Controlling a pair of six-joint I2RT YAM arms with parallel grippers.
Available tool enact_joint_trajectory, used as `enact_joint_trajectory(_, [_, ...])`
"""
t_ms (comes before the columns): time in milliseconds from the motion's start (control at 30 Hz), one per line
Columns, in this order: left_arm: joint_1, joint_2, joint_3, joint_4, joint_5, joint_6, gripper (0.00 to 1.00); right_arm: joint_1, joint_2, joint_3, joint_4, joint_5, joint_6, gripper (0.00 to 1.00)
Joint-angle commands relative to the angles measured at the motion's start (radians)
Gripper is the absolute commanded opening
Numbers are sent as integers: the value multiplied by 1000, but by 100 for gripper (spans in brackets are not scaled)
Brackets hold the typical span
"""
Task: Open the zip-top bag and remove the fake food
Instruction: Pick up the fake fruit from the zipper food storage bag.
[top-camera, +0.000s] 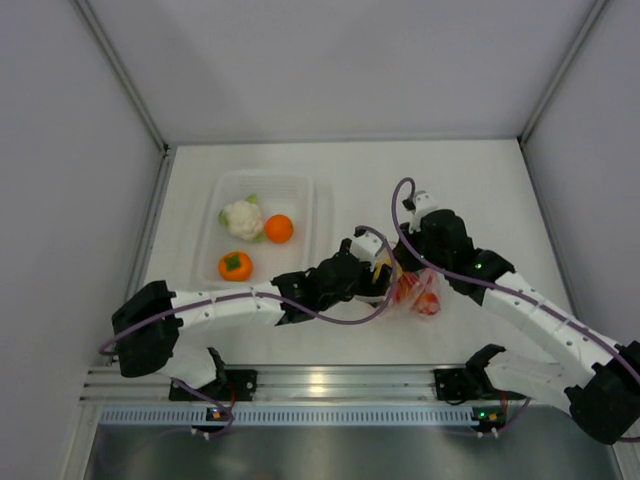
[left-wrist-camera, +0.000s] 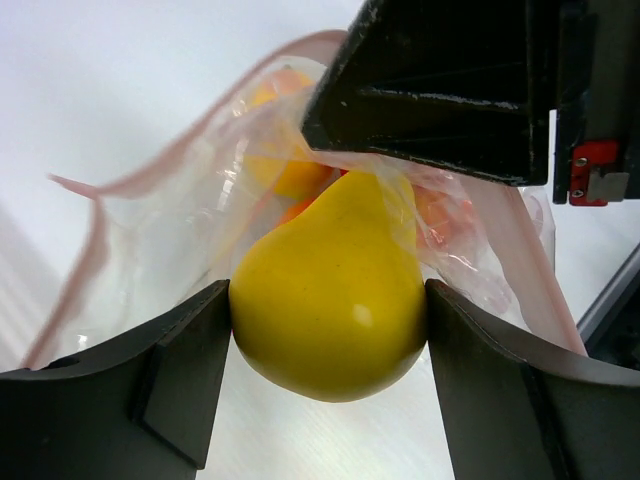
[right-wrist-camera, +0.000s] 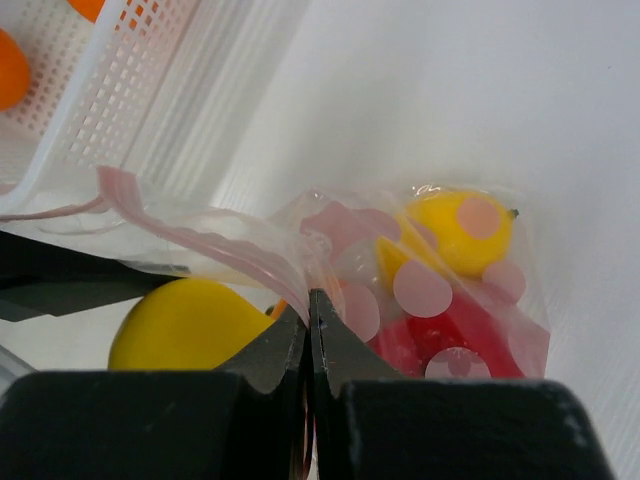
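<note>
The zip-top bag (top-camera: 418, 294) lies mid-table, clear with a pink zip strip, its mouth (left-wrist-camera: 180, 215) open. My right gripper (right-wrist-camera: 310, 303) is shut on the bag's rim by the strip. At the mouth, my left gripper (left-wrist-camera: 328, 305) is shut on a glossy yellow fake fruit (left-wrist-camera: 330, 300), both fingers pressed against its sides. That fruit is partly outside the bag, just above the table. Another yellow piece (right-wrist-camera: 455, 230) and red fake food (right-wrist-camera: 440, 340) remain inside. In the top view the two grippers meet over the bag.
A rigid white basket (top-camera: 300, 190) stands to the left of the bag. It holds a white cauliflower (top-camera: 243, 218), an orange (top-camera: 279, 229) and an orange persimmon with a green top (top-camera: 235, 266). Its ribbed wall (right-wrist-camera: 150, 90) is close to the bag's mouth.
</note>
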Motion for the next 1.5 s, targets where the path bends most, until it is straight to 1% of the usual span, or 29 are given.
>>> enact_joint_trajectory(0, [-7,-76,-33,69,-72,64,0,3,8,47,1,58,-28,0])
enact_joint_trajectory(167, [-7,-127,-55,69,-159,67,0,7,-2,25,21,66,-17,0])
enact_joint_trajectory(333, [-7,-202,-85,88,-150,66,0,9,12,11,24,154,-2,0])
enact_joint_trajectory(467, [-7,-283,-153,167,-127,64,0,9,30,7,18,239,44,0])
enact_joint_trajectory(500, [-7,-298,-168,209,-126,63,0,7,29,2,26,251,50,0])
enact_joint_trajectory(667, [-6,-380,-239,294,-167,38,0,7,14,-22,63,261,95,0])
enact_joint_trajectory(700, [-6,-386,-245,294,-202,35,0,7,6,-28,67,274,96,0])
enact_joint_trajectory(867, [-6,-378,-245,293,-255,43,0,7,1,-27,64,314,93,0])
enact_joint_trajectory(933, [-6,-372,-245,293,-273,36,0,7,8,-13,53,357,81,0])
enact_joint_trajectory(1100, [-6,-372,-260,291,-250,36,0,-2,47,16,14,455,23,0])
enact_joint_trajectory(1267, [-6,-381,-286,279,-239,32,0,-20,38,13,30,451,-14,0])
enact_joint_trajectory(1367, [-6,-377,-288,241,-226,35,0,-20,15,11,59,410,-42,0])
enact_joint_trajectory(1467, [-6,-367,-289,208,-172,46,0,-20,-3,13,72,388,-48,0])
